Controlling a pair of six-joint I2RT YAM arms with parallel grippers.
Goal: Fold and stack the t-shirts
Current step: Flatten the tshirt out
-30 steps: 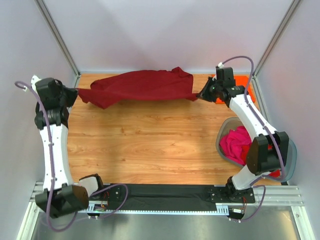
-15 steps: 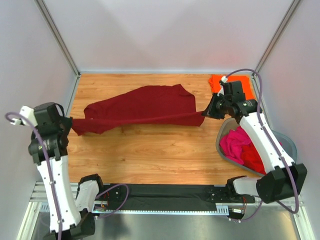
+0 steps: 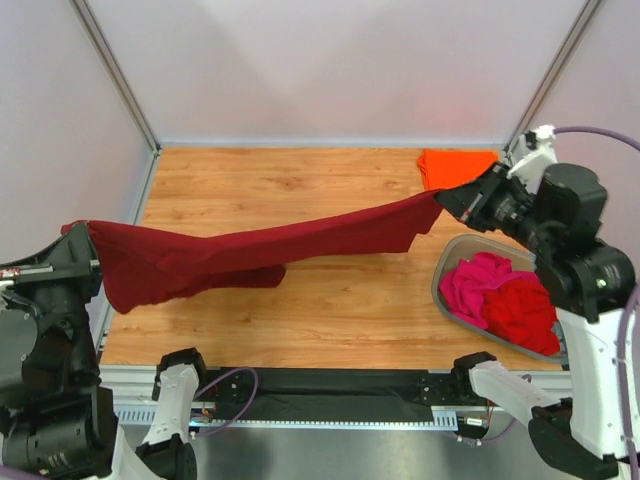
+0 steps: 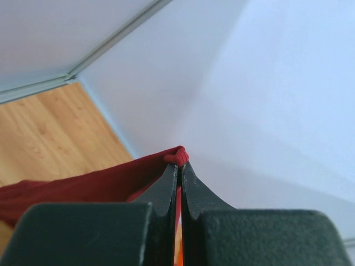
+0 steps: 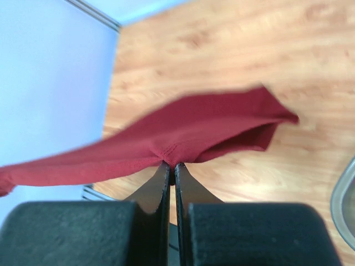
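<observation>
A dark maroon t-shirt [image 3: 260,248] hangs stretched above the table between both arms. My left gripper [image 3: 85,235] at the far left is shut on one end of it; its wrist view shows a bunched maroon hem [image 4: 178,157] pinched at the fingertips [image 4: 166,185]. My right gripper [image 3: 445,200] at the upper right is shut on the other end, with the maroon t-shirt [image 5: 183,133] spreading out from its tips [image 5: 171,166]. A bright orange t-shirt [image 3: 455,165] lies flat at the back right. Magenta-pink [image 3: 475,285] and red [image 3: 522,310] t-shirts sit crumpled in the tub.
A grey translucent plastic tub [image 3: 445,262] stands at the right edge of the wooden table [image 3: 330,310]. White walls with metal corner posts [image 3: 115,75] enclose the table on three sides. A black strip [image 3: 320,385] runs along the near edge between the arm bases.
Both arms have lifted and moved apart sideways, raising the maroon t-shirt off the back of the table and stretching it in the air. Both grippers stayed shut.
</observation>
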